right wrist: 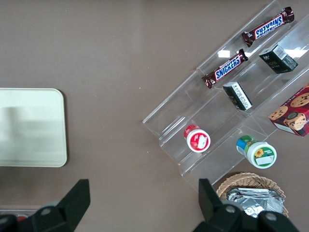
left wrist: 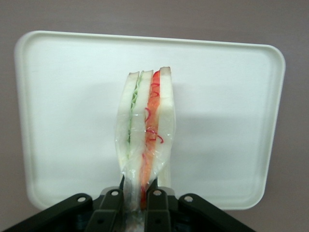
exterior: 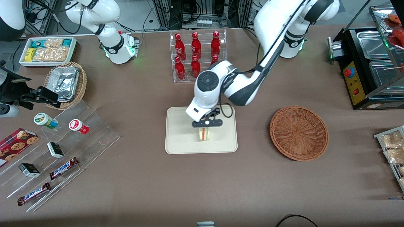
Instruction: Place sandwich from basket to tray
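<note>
Front view: gripper [exterior: 206, 126] over the tray [exterior: 180, 138], clamped on the sandwich [exterior: 204, 134] just below it, cut edge with red and green layers showing. Basket [exterior: 298, 132] sits on the counter [exterior: 142, 183] well apart, toward the working arm's end.

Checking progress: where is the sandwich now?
The sandwich is over the tray, pinched in the hand, well clear of the basket.

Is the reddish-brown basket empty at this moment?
Empty: the basket shows only bare weave. The sandwich is over the tray, pinched in the gripper, jaws shut on it.
</note>
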You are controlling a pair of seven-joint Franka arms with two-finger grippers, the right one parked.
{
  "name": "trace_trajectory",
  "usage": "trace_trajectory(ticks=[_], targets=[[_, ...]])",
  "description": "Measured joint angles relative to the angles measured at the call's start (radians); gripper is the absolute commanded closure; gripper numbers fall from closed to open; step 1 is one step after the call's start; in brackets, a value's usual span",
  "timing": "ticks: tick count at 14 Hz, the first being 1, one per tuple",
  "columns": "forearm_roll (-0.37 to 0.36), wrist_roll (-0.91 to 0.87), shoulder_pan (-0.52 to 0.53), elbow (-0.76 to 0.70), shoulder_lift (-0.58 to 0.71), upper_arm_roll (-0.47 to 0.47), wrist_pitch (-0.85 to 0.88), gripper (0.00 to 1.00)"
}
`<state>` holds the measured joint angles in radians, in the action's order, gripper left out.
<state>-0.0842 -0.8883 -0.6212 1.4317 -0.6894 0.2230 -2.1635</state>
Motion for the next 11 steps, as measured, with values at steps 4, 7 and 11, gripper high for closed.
trace_trajectory(ticks=[4,7,11], targets=[[-0.047,-0.003,-0.022,-0.010,-0.068,0.000,-0.069,1.00],[-0.065,-0.025,-0.029,-0.015,-0.090,-0.001,-0.075,0.60],[-0.074,-0.057,-0.032,-0.031,-0.089,-0.002,-0.051,0.01]])
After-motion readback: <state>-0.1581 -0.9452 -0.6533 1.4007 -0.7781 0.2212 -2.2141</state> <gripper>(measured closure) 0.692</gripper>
